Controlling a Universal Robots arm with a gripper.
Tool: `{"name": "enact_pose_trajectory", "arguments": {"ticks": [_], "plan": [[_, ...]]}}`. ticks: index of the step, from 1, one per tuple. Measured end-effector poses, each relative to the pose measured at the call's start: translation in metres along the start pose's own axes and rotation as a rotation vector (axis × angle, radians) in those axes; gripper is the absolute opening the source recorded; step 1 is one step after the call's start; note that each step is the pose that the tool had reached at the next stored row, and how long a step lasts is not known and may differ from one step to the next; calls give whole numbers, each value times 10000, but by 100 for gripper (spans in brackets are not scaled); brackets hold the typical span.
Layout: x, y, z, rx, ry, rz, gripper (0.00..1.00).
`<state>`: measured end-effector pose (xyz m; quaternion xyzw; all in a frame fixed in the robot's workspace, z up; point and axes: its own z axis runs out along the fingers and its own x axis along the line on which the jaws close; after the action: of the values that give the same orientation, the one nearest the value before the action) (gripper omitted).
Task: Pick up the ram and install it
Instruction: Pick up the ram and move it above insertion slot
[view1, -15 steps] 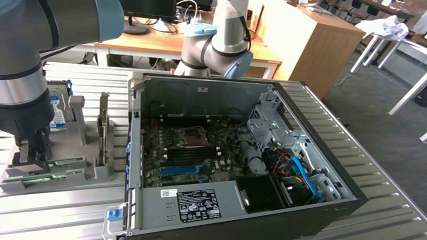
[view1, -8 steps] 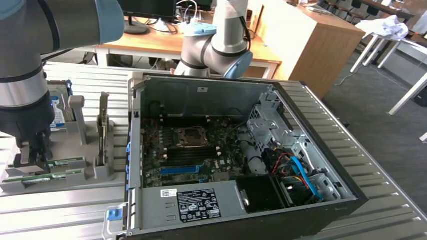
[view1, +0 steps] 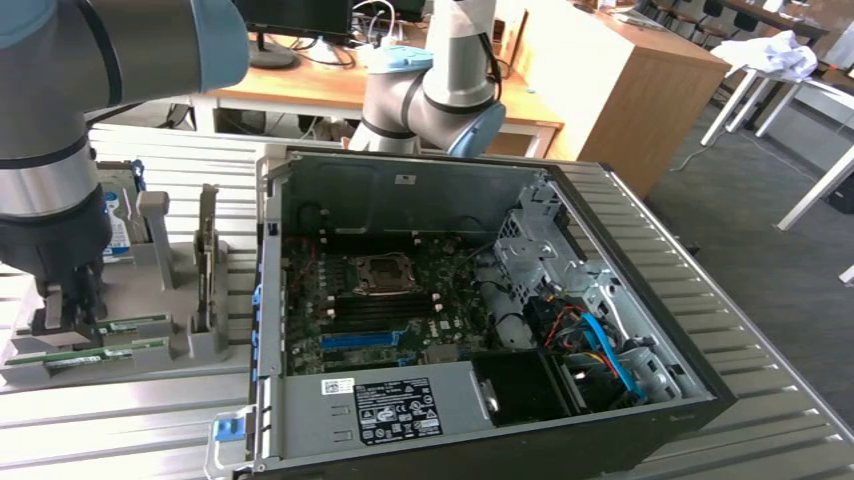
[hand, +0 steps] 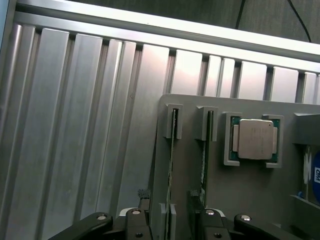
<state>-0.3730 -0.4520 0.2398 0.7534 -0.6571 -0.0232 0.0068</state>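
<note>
Ribbed aluminium planks make up the surface (hand: 75, 125), and in the exterior view desks and monitors stand in the room behind it. An open computer case (view1: 387, 195) lies on the planks with its board facing up. Off to one side of the tool (hand: 169, 196), well apart from it, the case has dark slots and a bare processor socket showing in the middle of the board.

A grey holder (hand: 250, 200) sits directly under the tool. The tool is partly open and has hold of nothing. Its two dark fingers (hand: 144, 197) reach down on either side of the ram (hand: 171, 150), which stands on edge in a slot of the holder. The stick runs between the fingers and away from the tool toward the slot's far clip, with a gap visible on each side, so neither finger presses on it.

A second stick (hand: 204, 150) stands parallel in the next slot, just outside one finger. Past that, farther from the tool, a square silver processor (hand: 255, 139) lies flat in its own recess. In the exterior view a tall dark card (view1: 207, 250) stands upright in the holder, between the tool and the case.
</note>
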Motion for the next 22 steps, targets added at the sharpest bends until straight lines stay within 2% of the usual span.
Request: {"name": "enact_pose_trajectory", "arguments": {"ticks": [22], "plan": [[-14, -5, 87, 0, 0, 1, 41]]}}
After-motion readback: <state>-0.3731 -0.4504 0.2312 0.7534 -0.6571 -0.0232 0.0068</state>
